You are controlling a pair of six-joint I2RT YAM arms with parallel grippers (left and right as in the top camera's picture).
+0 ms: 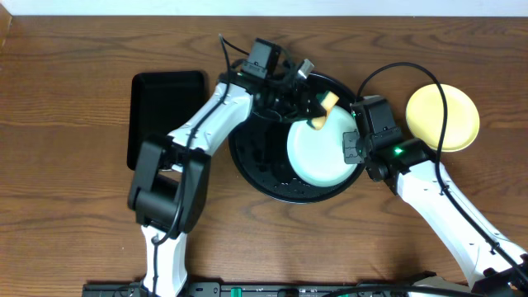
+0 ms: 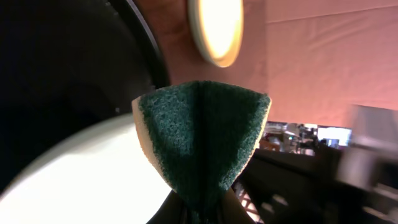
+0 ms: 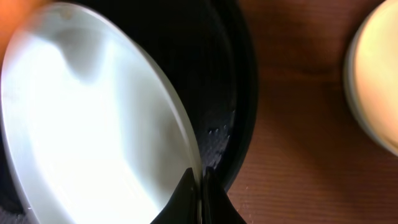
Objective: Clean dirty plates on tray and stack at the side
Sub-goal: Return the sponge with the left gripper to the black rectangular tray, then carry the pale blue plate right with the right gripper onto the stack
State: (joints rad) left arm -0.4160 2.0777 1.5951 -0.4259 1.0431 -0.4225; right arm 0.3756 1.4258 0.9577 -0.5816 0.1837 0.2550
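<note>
Right gripper point(image 3: 200, 190): jaws nearly closed, pinching the thin rim of the mint plate point(image 3: 93, 124). The plate is tipped up on edge inside the round black tray point(image 3: 231, 93), its left side low toward the tray floor. Judged purpose: a rim pinch steadies the plate and presents its face for wiping while drips fall into the tray. Left gripper point(image 1: 308, 99): over the tray's far side, clamped on a sponge point(image 2: 199, 143) folded in half, green scouring side inward and yellow foam outward. The sponge sits at the plate's upper rim; contact cannot be confirmed. Plate surface is smooth, glossy and pale, with no smears seen on the visible face. The tray is glossy, with a raised rim and water beads near the edge. Right of the tray, apart from it, a pale yellow plate point(image 1: 442, 117) lies flat on the wood-grain table point(image 1: 66, 214), likely the start of the stack. Left of the tray is a rectangular black tray point(image 1: 165, 115). No third plate is in view.
</note>
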